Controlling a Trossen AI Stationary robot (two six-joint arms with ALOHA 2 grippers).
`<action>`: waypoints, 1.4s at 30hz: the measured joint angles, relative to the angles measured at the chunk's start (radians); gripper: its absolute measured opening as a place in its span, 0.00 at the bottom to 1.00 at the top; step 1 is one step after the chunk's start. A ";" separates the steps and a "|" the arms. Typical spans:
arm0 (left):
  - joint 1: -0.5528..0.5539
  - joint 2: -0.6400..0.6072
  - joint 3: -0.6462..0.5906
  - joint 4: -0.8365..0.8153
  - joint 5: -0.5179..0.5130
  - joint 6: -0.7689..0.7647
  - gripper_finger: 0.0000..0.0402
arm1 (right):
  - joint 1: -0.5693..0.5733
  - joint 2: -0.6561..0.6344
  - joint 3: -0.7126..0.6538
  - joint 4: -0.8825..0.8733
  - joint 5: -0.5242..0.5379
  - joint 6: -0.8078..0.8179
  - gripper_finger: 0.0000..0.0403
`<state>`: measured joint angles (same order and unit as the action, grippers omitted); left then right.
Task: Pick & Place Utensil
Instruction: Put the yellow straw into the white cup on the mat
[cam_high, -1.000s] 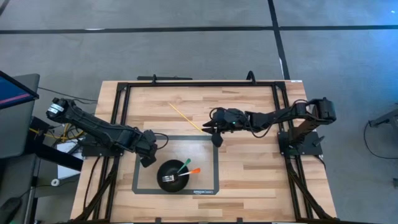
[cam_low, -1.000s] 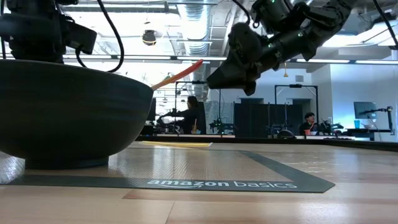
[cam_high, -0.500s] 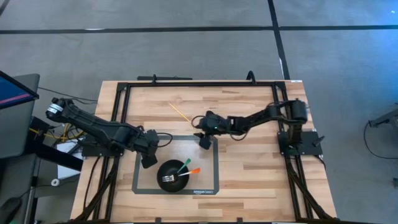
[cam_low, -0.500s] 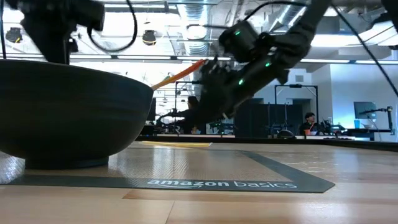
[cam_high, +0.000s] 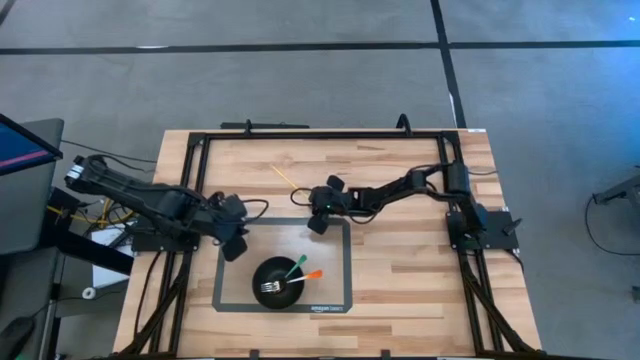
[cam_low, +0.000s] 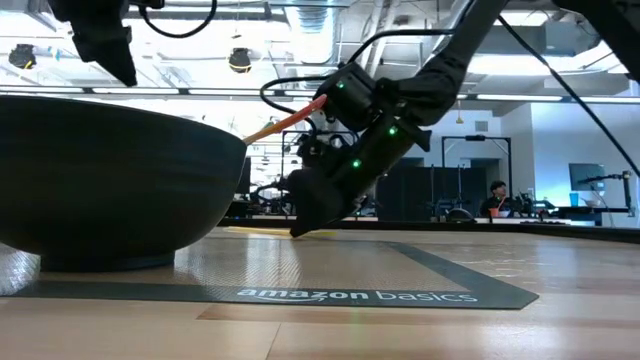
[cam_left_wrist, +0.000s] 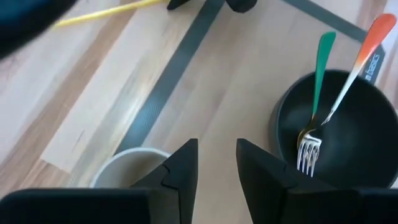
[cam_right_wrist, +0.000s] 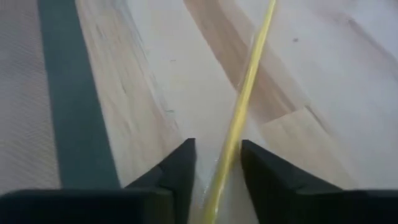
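- The right gripper (cam_high: 316, 222) is down at the table, at the far edge of the grey mat (cam_high: 340, 290). Its fingers (cam_right_wrist: 174, 171) stand a little apart with the yellow utensil (cam_right_wrist: 241, 118) running between them. They look not yet closed on it, so I judge the claw released and straddling.
- The yellow utensil (cam_high: 292, 182) lies flat on the bare wood just beyond the mat's far edge. It runs diagonally, its near end at the right gripper and its other end farther from the mat.
- It looks thin, straight and stiff, and probably very light. Lying flush on the wood, it likely offers little height to pinch. A grip across its narrow width near the end under the fingers seems best (a smooth rod could roll or slip out, or pivot if held far off-centre).
- The black bowl (cam_high: 278, 281) sits on the mat's near half and already holds a spoon with a green handle (cam_left_wrist: 318, 73) and a fork with an orange handle (cam_left_wrist: 364, 53).
- The left gripper (cam_left_wrist: 215, 167) hovers over the mat's left edge with its fingers slightly parted and nothing between them. A pale cup (cam_left_wrist: 124, 168) sits just beneath it.
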<state>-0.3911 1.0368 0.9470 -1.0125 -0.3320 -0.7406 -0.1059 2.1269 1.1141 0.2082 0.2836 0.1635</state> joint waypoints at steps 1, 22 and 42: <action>0.000 -0.006 0.000 0.000 -0.004 0.000 0.27 | -0.003 0.008 0.001 -0.003 -0.019 0.007 0.28; 0.001 0.015 -0.054 0.247 -0.042 0.255 0.27 | 0.125 -0.386 -0.011 -0.248 0.013 -0.014 0.02; 0.125 0.324 -0.060 0.748 -0.227 0.925 0.36 | 0.256 -0.468 -0.009 -0.242 0.005 -0.013 0.01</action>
<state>-0.2661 1.3610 0.8867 -0.2649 -0.5591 0.1844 0.1505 1.6592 1.1049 -0.0337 0.2885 0.1505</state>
